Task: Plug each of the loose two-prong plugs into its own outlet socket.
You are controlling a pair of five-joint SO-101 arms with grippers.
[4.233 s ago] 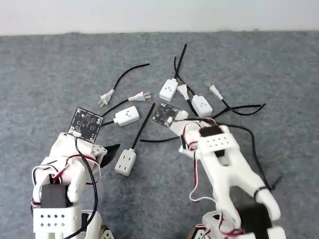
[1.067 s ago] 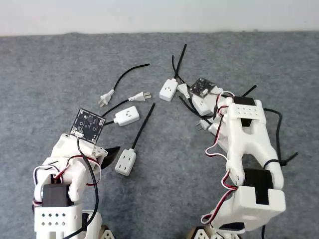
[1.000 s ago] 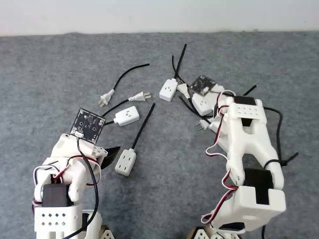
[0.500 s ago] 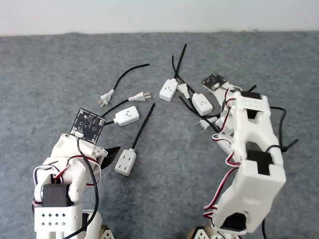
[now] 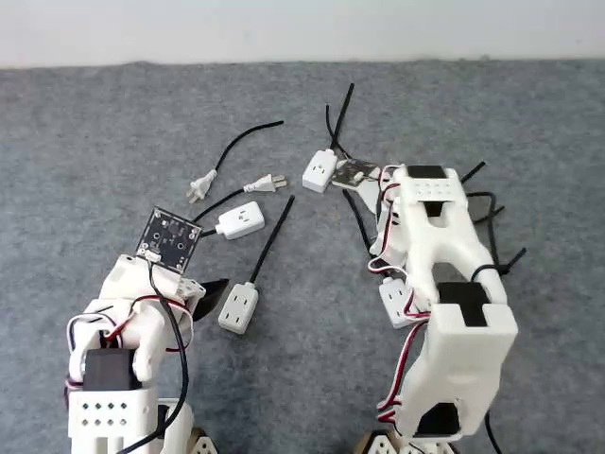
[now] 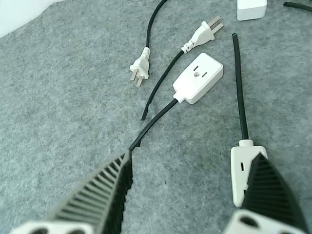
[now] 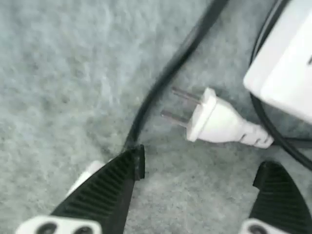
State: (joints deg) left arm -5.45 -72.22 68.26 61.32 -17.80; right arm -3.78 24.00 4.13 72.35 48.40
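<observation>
Two white two-prong plugs (image 5: 200, 186) (image 5: 265, 183) lie on the grey carpet, the same plugs (image 6: 140, 66) (image 6: 204, 33) lying ahead of my left gripper (image 6: 192, 161). It is open and well above the carpet, with one white socket (image 6: 199, 78) beyond it and another socket (image 6: 245, 173) beside one finger. In the high view these sockets are mid-left (image 5: 241, 219) and near-left (image 5: 238, 307). My right gripper (image 7: 204, 163) is open just above the carpet, and a third plug (image 7: 214, 122) lies between and just ahead of its fingers, prongs bare.
A further white socket (image 5: 319, 170) lies near the middle, by the right arm's wrist (image 5: 430, 203). Black cords (image 7: 170, 73) cross the carpet around the right gripper, and a white socket body (image 7: 287, 73) sits close behind the plug. The white wall edges the far side.
The right arm's wrist has swung left towards the middle and now covers the socket and plug that showed beside it. The left arm has stayed put.
</observation>
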